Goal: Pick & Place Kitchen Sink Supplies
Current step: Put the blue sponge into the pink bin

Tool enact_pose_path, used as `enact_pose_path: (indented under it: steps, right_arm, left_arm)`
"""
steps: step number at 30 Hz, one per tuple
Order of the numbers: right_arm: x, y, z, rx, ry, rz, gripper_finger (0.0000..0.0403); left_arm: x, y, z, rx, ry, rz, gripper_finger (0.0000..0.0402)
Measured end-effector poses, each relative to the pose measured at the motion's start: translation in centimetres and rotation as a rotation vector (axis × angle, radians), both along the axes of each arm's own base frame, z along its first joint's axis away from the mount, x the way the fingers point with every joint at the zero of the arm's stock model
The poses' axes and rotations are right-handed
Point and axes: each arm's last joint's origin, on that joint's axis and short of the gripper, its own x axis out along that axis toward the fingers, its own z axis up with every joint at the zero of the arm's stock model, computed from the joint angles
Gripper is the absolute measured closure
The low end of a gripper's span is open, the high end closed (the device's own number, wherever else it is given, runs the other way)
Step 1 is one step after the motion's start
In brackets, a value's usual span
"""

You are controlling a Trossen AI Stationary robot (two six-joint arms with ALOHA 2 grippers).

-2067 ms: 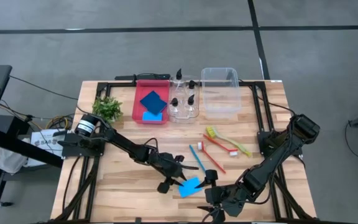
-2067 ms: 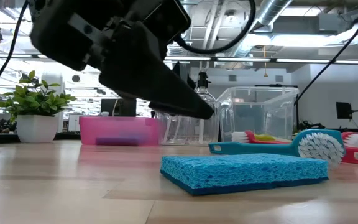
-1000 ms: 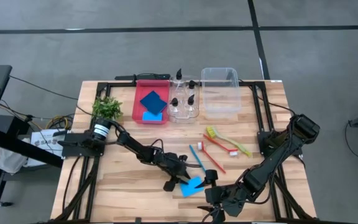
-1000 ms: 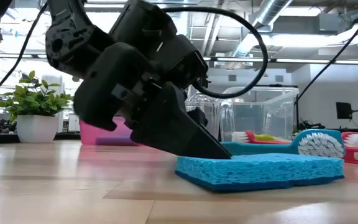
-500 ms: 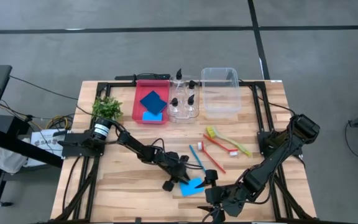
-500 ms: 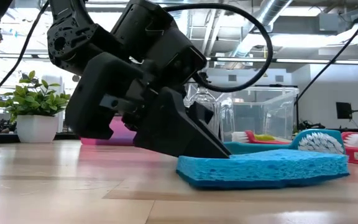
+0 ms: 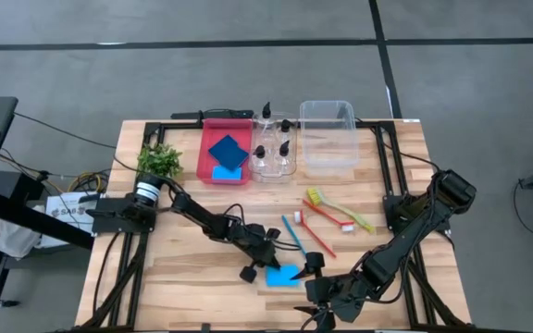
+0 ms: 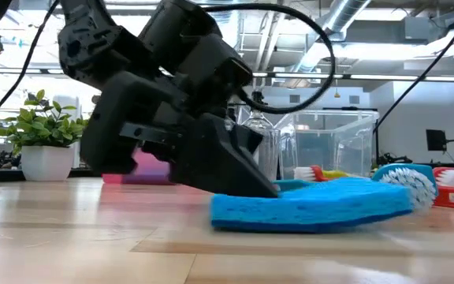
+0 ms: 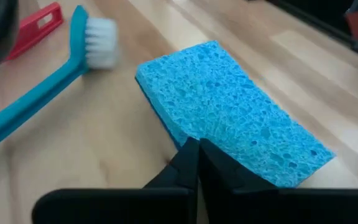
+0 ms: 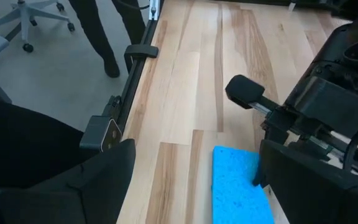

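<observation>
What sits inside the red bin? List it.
In the red bin lies a dark blue sponge, tilted, overlapping a light blue sponge beneath it. Whatever else lies under the dark sponge is covered.

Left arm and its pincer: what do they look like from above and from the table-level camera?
The left arm is dark, slim and jointed, with a silver ringed band at its base joint. The left pincer is bulky matte black, ending in wedge-shaped fingers. A black cable loops over it. The right arm is the same dark colour.
</observation>
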Motion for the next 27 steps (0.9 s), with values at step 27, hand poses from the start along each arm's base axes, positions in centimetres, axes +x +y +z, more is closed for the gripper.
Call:
enact_pose_path:
  steps: [27]
  right_arm:
    - [0.0, 0.0, 0.0, -0.006, 0.004, -0.002, 0.0065]
  left_arm:
    - [-10.0, 2.7, 6.2, -0.018, -0.129, -0.006, 0.0394]
